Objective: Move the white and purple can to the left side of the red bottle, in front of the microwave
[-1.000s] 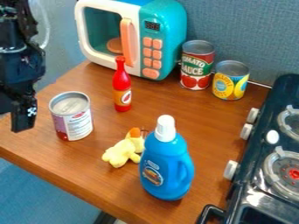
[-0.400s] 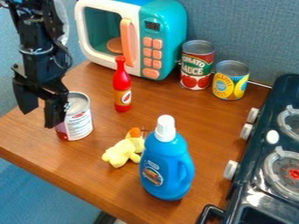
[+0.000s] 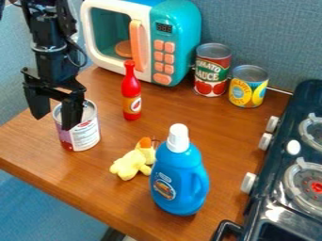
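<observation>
Can (image 3: 83, 135) partly hidden behind claw (image 3: 54, 123), stove (image 3: 271, 200) cropped at right.

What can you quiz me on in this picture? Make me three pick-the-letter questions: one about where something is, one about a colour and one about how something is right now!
1. Where is the yellow toy?
A) In the microwave
B) On the stove
C) Next to the blue bottle

2. What colour is the thin bottle?
A) Red
B) Purple
C) White

3. How is the gripper?
A) Shut tight
B) Open
C) Squeezing the toy

Answers:
1: C, because the yellow toy lies right by the blue bottle's side.
2: A, because the thin bottle is red from its cap down, apart from its label.
3: B, because there is a wide gap between its two fingers, up by the can.
</observation>
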`<action>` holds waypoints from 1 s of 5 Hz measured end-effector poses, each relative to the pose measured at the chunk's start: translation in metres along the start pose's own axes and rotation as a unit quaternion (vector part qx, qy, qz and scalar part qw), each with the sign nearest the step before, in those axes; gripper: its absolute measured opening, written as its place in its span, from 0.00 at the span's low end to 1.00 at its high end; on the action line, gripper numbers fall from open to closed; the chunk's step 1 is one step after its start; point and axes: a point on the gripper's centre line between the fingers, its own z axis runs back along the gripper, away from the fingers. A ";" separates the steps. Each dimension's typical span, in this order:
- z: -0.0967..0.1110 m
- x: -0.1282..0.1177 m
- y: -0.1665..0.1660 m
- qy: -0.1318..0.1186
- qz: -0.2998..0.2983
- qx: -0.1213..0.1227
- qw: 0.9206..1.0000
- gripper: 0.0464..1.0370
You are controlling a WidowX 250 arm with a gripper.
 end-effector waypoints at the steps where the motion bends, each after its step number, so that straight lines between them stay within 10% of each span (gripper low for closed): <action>1: -0.010 -0.001 0.002 0.020 0.013 0.006 1.000 0.97; 3: -0.015 -0.010 0.006 0.042 0.036 0.022 0.998 0.97; 5: -0.013 0.019 0.006 0.043 0.046 -0.097 0.993 0.97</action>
